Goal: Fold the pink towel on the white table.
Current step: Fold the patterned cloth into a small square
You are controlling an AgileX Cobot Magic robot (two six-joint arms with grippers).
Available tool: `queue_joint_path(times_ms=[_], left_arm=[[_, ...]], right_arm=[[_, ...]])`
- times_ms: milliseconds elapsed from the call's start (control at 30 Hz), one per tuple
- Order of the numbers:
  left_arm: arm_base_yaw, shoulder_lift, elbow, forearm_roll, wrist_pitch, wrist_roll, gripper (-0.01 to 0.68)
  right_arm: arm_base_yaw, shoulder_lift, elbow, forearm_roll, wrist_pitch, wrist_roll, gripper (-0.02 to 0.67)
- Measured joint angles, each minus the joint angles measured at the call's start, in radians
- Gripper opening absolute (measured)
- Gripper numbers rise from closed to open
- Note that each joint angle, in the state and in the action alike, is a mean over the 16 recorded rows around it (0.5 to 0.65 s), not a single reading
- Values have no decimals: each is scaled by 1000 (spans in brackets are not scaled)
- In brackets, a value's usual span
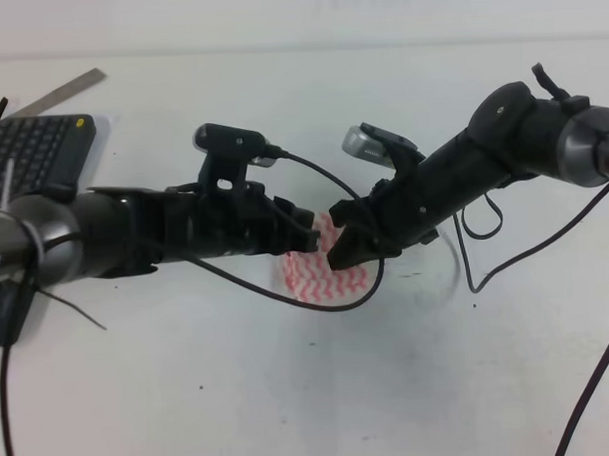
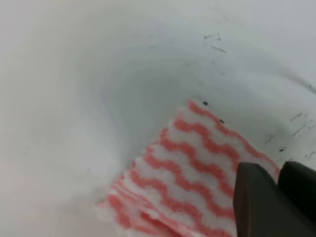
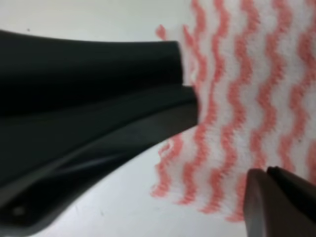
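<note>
The pink towel [image 1: 331, 277] lies on the white table [image 1: 290, 389] at the middle, a small cloth with pink-red and white zigzag stripes, mostly hidden under both arms. My left gripper [image 1: 310, 238] comes in from the left and sits at the towel's upper left corner. In the left wrist view the towel [image 2: 187, 168] shows stacked edges at its near side, and the left gripper [image 2: 278, 197] is shut over its right corner; whether cloth is pinched is hidden. My right gripper [image 1: 337, 252] reaches in from the right. It stands shut at the towel [image 3: 247, 98].
A black keyboard [image 1: 32, 147] sits at the far left edge, with a metal ruler [image 1: 65, 91] behind it. Black cables loop off the right arm [image 1: 475, 252] and trail down the right side [image 1: 590, 388]. Small dark specks mark the tabletop [image 2: 217, 42].
</note>
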Motion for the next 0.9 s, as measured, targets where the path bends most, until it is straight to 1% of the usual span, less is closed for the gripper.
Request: queue_joint_path(times_ms=[167,433,633,900], left_arm=[[0,36,-16,1,-6,-12,9],[0,69,-19,6,-67,-20,9],[0,74,-15,11,-106,-20,9],[0,51,-13,11,-114,-17,9]], right_arm=[[-2,0,-1,-29,4,23,-2],[-2,0,-1,-43,1,41,-2],[-2,0,-1,-47,0,45,-2],[-2,0,-1,-45,4,47,-2]])
